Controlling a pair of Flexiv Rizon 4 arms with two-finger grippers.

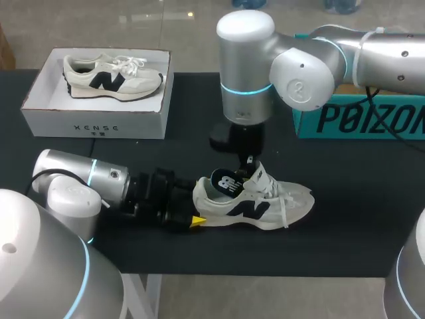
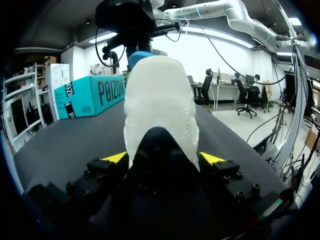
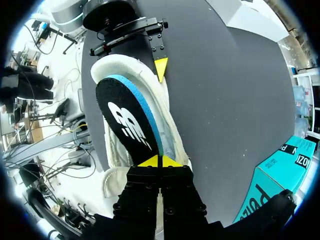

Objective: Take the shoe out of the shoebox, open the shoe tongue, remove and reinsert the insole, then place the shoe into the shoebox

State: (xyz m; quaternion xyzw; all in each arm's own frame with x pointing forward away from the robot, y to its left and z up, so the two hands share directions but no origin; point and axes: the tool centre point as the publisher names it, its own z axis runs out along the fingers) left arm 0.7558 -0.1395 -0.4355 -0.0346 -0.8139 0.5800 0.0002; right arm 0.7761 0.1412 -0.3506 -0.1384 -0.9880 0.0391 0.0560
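Pinched nearly together, the fingers of my right gripper [image 3: 160, 161] hold the black, blue-edged insole [image 3: 127, 120], which stands tilted in the opening of the cream shoe [image 1: 265, 206], its rounded heel end up above the collar. I see my right arm coming down on the shoe from above, just over the laces. My left gripper [image 2: 162, 159] lies low along the black table [image 1: 358, 219] with its fingers set wide, one yellow tip pressed to each side of the shoe's heel, so it clamps the shoe from behind. The shoe sits upright on its sole, toe toward my right. Well apart, at the table's far left, the white shoebox [image 1: 93, 123] holds a second shoe [image 1: 113, 78]; a teal box [image 1: 358, 118] stands at the far right.
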